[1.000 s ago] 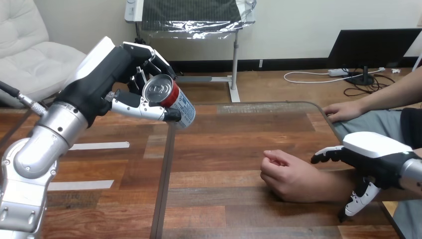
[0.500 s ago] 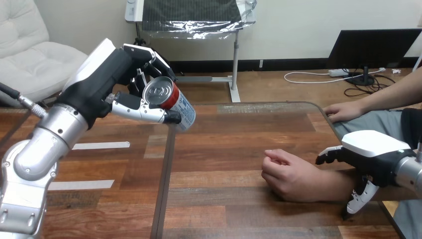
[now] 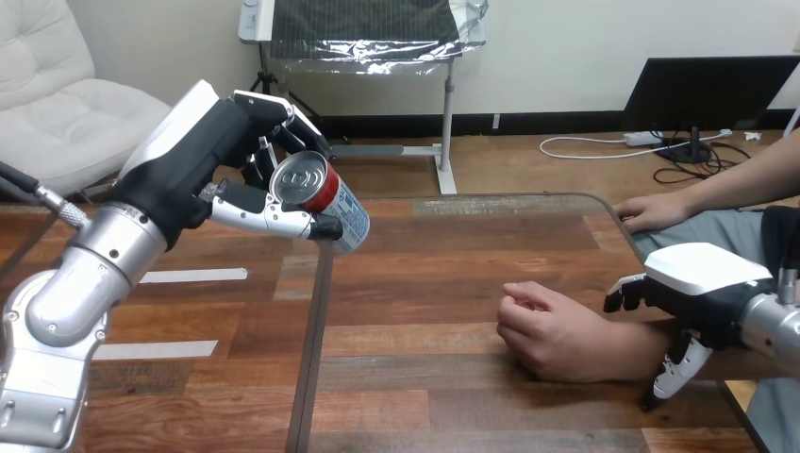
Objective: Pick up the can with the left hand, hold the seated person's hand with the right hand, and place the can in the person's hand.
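Left hand [image 3: 215, 153] curls fingers and thumb round a tilted can [image 3: 337, 200], red and blue with a silver top; right hand [image 3: 708, 283] over the person's wrist [image 3: 649, 354], not gripping.

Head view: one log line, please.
left hand: shut on red-and-blue can, raised | right hand: over person's wrist | person's hand: fisted on wooden table

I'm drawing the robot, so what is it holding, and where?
Its left hand holds the can round its side. Its right hand is over the person's forearm; it is not gripping.
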Available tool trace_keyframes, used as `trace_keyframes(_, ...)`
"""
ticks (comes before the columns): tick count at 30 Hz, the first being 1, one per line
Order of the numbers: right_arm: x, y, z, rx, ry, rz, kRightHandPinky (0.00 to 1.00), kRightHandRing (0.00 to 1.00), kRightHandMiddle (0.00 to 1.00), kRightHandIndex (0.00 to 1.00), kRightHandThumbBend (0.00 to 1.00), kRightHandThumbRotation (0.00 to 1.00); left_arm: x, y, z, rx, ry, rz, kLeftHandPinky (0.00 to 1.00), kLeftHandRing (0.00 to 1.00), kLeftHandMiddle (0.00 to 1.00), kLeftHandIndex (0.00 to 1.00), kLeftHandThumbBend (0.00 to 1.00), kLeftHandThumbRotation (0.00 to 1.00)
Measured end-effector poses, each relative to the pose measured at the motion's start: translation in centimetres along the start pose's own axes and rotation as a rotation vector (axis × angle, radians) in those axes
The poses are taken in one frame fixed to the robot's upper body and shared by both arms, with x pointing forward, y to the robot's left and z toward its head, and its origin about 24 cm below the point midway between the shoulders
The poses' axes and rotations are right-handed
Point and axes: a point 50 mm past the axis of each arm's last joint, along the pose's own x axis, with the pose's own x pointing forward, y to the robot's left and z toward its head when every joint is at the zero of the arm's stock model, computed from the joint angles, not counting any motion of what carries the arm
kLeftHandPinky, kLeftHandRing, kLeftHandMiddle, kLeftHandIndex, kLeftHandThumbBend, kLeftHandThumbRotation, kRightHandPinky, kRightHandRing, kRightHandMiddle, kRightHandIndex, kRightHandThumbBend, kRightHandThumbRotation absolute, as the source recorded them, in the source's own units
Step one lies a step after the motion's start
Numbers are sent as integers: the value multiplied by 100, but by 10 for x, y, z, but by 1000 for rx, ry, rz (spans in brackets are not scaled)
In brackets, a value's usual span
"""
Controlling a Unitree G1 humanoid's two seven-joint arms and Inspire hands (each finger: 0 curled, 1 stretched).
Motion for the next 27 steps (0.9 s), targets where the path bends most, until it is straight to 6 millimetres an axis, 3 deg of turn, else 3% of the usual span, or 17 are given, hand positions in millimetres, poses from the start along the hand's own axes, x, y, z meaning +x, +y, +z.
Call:
trace_keyframes(14,10,-2,3,0,25,26,56,70,75,74,87,15,0,0,0,1,-5,-3,21,27,33,38,63,0)
trace_keyframes(27,14,-3,4,-6,25,57,47,58,64,66,80,20,-1,0,0,1,-3,-2,21,27,34,38,63,0)
